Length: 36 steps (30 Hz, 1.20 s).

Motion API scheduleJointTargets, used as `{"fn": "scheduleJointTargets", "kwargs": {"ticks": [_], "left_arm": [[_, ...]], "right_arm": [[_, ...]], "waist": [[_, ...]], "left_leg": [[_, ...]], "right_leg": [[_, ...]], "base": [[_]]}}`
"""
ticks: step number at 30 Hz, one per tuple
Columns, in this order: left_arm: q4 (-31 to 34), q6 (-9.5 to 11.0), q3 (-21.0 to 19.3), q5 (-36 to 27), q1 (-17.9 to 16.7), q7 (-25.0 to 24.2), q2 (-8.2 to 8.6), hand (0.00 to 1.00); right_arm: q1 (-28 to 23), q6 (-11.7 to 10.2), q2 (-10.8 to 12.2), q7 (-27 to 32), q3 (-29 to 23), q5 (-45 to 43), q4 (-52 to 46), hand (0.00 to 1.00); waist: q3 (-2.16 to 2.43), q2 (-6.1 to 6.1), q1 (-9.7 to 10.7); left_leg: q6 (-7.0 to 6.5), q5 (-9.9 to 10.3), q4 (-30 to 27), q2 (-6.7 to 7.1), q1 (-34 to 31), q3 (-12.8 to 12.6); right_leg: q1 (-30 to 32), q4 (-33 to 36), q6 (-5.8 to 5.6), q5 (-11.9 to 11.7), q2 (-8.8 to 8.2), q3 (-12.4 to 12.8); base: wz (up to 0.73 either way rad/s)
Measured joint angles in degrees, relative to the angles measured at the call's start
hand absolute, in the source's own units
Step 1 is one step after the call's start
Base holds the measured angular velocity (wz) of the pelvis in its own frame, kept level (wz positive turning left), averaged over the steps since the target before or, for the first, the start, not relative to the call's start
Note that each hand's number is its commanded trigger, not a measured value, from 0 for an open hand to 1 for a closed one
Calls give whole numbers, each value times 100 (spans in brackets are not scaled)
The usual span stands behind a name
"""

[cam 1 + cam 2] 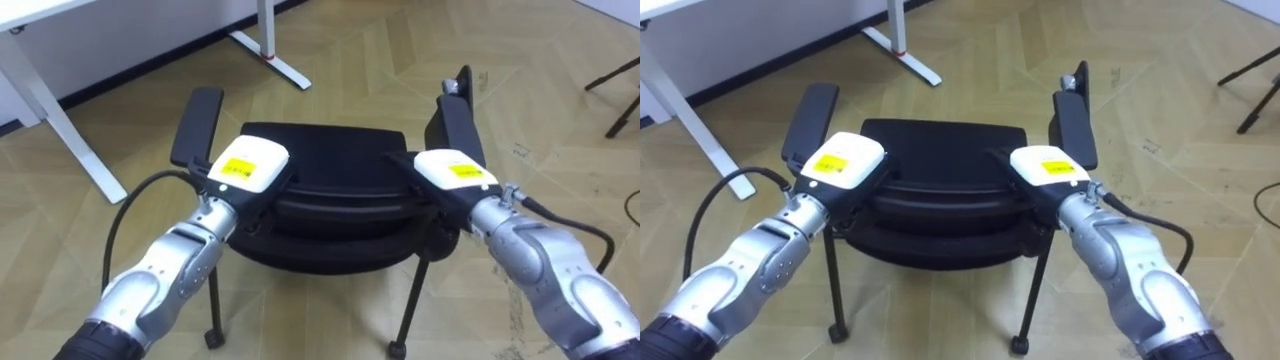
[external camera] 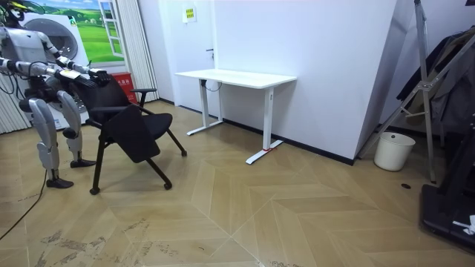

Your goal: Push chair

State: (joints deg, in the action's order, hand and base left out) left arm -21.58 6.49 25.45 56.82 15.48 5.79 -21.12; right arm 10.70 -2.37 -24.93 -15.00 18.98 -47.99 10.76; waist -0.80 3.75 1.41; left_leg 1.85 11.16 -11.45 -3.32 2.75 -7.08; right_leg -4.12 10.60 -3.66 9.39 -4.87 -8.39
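Behind 1 black chair (image 1: 330,235), L hand (image 1: 248,165) & R hand (image 1: 455,170) on backrest (image 1: 325,150), grip can't tell

A white desk (image 2: 236,77) stands against the white wall (image 2: 334,67) at twelve o'clock on herringbone wood floor (image 2: 297,215), with a white bucket (image 2: 393,150) farther ahead.

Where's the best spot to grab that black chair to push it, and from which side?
Grip the top of the backrest of the chair, coming from behind with one hand toward each end. That edge is wide, faces the robot and lies between the left armrest and the right armrest, so a two-handed push should run straight. The left hand and right hand sit there now.
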Motion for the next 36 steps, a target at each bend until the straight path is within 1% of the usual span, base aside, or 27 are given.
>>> {"fn": "scheduleJointTargets", "kwargs": {"ticks": [7,10,11,12,17,20,23,25,26,27,30,36], "left_arm": [[-7,-53,2,-37,6,-42,19,100],[-8,-87,0,-47,7,-84,32,100],[-8,-105,1,-59,7,-112,32,100],[-9,-116,1,-87,6,-149,29,100],[2,-111,-12,-109,7,-181,23,100],[21,-113,-19,-110,7,-199,27,100],[24,-107,-19,-111,14,-202,34,100],[25,-55,-17,-111,13,-215,56,100],[27,4,-16,-111,12,-227,74,100],[37,12,-17,-118,12,-256,75,100],[51,19,-17,-158,11,-301,98,100],[65,19,-17,-205,12,-358,96,100]], "right_arm": [[23,-62,2,379,114,-82,229,0],[32,-118,2,503,125,-84,339,0],[45,-169,2,570,137,-79,404,65],[49,-182,2,625,172,-82,436,100],[40,-201,1,841,222,-129,493,100],[30,-297,1,1061,227,-187,606,100],[31,-324,4,1216,233,-203,668,100],[111,-320,51,1387,229,-202,865,100],[223,-302,96,1421,222,-210,1019,100],[171,-374,39,1449,236,-282,978,100],[165,-409,51,1684,239,-435,1054,100],[150,-451,50,1850,261,-450,1119,100]], "waist": [[1,-33,45],[-1,-78,67],[-6,-89,84],[-17,-111,111],[-12,-132,143],[-6,-137,147],[3,-144,149],[10,-173,130],[21,-214,112],[39,-228,116],[53,-276,99],[51,-278,102]], "left_leg": [[2,2,-19,1,-6,44],[2,2,-23,1,8,46],[2,2,-19,1,30,54],[2,2,-12,1,48,77],[3,3,-8,1,37,110],[4,3,-17,1,15,117],[4,3,-20,1,2,124],[4,3,-21,6,-5,143],[4,3,-22,11,-12,172],[4,3,-30,11,-8,208],[4,3,-30,20,-13,216],[4,3,-26,19,-10,220]], "right_leg": [[-16,2,5,-4,1,-19],[-27,0,8,-5,1,-20],[-54,-9,8,-5,1,-31],[-82,-15,8,-5,1,-57],[-89,-14,8,-5,-1,-114],[-80,-15,8,-5,-1,-122],[-72,-15,8,-6,-1,-123],[-73,-15,8,-6,-2,-126],[-73,-21,8,-6,-5,-143],[-77,-28,8,-5,-4,-166],[-98,-91,8,-6,-7,-174],[-107,-93,8,-5,-6,-177]], "base": [[1],[0],[6],[6],[3],[0],[0],[6],[14],[13],[3],[0]]}}
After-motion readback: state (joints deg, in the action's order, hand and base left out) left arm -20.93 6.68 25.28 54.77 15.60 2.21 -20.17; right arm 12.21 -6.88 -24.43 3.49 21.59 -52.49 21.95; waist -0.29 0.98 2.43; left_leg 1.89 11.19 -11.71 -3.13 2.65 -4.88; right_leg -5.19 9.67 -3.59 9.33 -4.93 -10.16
